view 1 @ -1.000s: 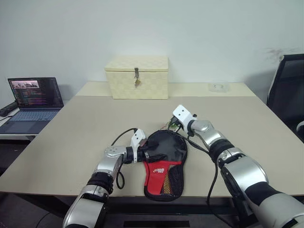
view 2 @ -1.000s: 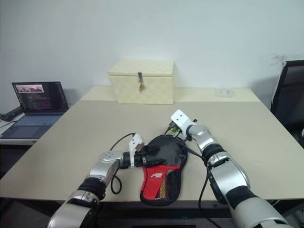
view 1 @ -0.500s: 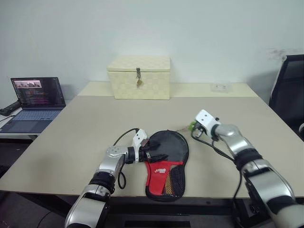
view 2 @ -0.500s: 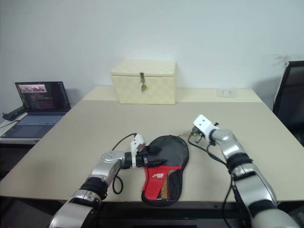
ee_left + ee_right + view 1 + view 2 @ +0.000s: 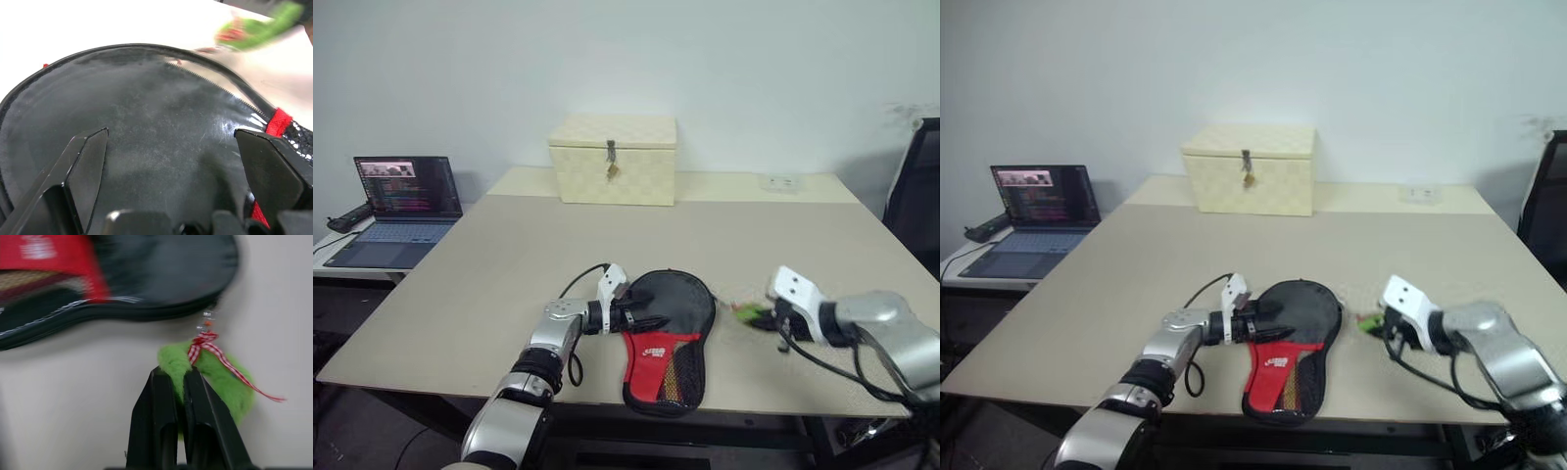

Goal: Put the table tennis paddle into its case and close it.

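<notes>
Pale wall and a wide beige tabletop [image 5: 509, 255] make up our setting, and we place everything by the case [image 5: 669, 328], which lies near the tabletop's front edge. Far behind the case, against the wall, stands a cream woven box [image 5: 613, 158] with a metal latch; well off to the left of the case, on a lower side surface, sits an open laptop [image 5: 401, 201].

We see the case as a black paddle-shaped pouch with its round part toward the box and its red logo panel and mesh toward the front edge. Its zip track runs round the rim. We cannot see the paddle itself, so we judge it is already inside, though we cannot confirm that.

Our left hand [image 5: 644, 317] rests at the left side of the case, fingers [image 5: 85, 161] spread wide over the black face and gripping nothing; we read it as steadying the pouch. Our right hand [image 5: 177, 382], just to the right of the case, is pinched tight on a fluffy green charm [image 5: 227, 382] tied with a red checked ribbon, which links by a small chain to the case rim and looks to us like the zip pull.

So we take the step in hand to be the closing. The next move calls for us to draw the charm along the rim while the left hand keeps the pouch from sliding, keeping the pull in line with the zip so the thin chain is not strained.
</notes>
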Motion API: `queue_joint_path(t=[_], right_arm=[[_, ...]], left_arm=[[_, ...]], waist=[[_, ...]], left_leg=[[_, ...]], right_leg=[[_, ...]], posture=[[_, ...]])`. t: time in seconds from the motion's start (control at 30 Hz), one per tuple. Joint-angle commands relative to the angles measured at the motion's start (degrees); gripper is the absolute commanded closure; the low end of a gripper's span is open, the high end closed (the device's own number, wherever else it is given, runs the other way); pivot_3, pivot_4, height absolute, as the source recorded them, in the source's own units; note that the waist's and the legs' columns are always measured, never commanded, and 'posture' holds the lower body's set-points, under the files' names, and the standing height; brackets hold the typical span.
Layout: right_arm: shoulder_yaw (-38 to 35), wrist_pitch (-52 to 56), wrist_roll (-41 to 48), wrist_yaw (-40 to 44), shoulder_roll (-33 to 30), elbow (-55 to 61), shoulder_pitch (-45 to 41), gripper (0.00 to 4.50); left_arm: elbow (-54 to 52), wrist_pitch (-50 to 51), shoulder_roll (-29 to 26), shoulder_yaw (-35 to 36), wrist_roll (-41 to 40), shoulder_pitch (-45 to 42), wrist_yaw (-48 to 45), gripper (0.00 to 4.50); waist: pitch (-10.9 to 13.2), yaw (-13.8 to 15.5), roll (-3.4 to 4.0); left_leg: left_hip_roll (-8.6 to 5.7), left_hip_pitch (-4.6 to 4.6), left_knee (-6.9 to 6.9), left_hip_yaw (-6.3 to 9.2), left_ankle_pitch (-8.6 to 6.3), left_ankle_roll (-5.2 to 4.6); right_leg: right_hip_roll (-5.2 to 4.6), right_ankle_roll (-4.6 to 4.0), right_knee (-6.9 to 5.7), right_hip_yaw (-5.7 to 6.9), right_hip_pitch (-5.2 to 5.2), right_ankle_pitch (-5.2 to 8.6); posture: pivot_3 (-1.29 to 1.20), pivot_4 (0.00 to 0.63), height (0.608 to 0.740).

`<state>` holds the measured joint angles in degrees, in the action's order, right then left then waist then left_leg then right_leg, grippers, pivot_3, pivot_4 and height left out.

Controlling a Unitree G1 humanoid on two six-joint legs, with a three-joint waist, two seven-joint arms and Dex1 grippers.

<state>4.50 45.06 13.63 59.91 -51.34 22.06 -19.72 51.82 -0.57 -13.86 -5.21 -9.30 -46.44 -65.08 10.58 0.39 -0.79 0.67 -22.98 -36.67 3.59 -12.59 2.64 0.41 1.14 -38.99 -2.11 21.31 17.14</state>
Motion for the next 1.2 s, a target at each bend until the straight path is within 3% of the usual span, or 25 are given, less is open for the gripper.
queue_joint_path(t=[0.03, 0.2, 0.33, 0.7, 1.0, 1.2], right_arm=[[-3.0, 5.0, 6.5, 2.9, -3.6, 10.6, 4.9, 4.47], [-1.9, 8.1, 12.0, 2.4, -5.4, 20.7, 13.8, 4.47], [-0.6, 10.4, 15.0, -0.3, -3.9, 24.6, 15.6, 4.47], [-5.2, 12.7, 27.7, 0.3, -8.6, 34.7, 25.4, 4.47], [-1.3, 13.7, 27.9, -6.4, -5.8, 32.4, 20.7, 4.47], [-4.7, 14.6, 29.9, -8.6, -5.5, 27.4, 14.8, 2.72]], left_arm=[[3.1, 0.5, 1.5, -1.2, 2.0, -0.1, 0.6, 0.0], [4.7, -0.3, 2.5, -0.9, 2.6, -1.2, 1.0, 0.0], [5.3, -0.8, 3.0, -0.9, 2.8, -1.6, 1.2, 0.0], [7.2, -2.2, 4.3, -0.7, 3.6, -3.0, 2.3, 0.0], [8.7, -3.3, 5.3, -0.2, 4.1, -4.1, 3.1, 0.0], [5.0, -3.0, 5.3, 1.1, 2.9, -2.8, 2.8, 0.0]], waist=[[0.0, 0.2, -0.04], [0.0, 0.6, -0.09], [0.0, 0.6, -0.11], [0.1, 1.0, -0.15], [0.0, 1.1, -0.15], [0.1, 1.0, -0.19]], left_leg=[[-0.02, -0.03, 0.0, 0.01, 0.0, 0.0], [-0.14, -0.09, 0.0, -0.12, -0.02, -0.04], [-0.18, -0.07, -0.03, -0.24, -0.03, -0.06], [-0.2, -0.09, -0.04, -0.21, -0.06, -0.12], [-0.34, -0.11, -0.03, -0.17, -0.09, -0.26], [-0.51, -0.17, -0.03, -0.16, -0.03, -0.38]], right_leg=[[-0.09, 0.09, 0.05, 0.01, -0.01, 0.01], [-0.45, 0.44, 0.19, 0.04, -0.03, 0.02], [-0.54, 0.57, 0.27, 0.04, -0.05, -0.06], [-0.62, 0.69, 0.54, 0.13, -0.17, -0.12], [-0.83, 0.97, 1.09, 0.18, -0.19, -0.29], [-1.02, 1.08, 1.11, 0.19, -0.19, -0.34]], posture=[[0.0, 0.15, 0.74], [0.0, 0.15, 0.74], [0.0, 0.15, 0.74], [0.0, 0.15, 0.74], [0.0, 0.15, 0.74], [0.0, 0.15, 0.74]])
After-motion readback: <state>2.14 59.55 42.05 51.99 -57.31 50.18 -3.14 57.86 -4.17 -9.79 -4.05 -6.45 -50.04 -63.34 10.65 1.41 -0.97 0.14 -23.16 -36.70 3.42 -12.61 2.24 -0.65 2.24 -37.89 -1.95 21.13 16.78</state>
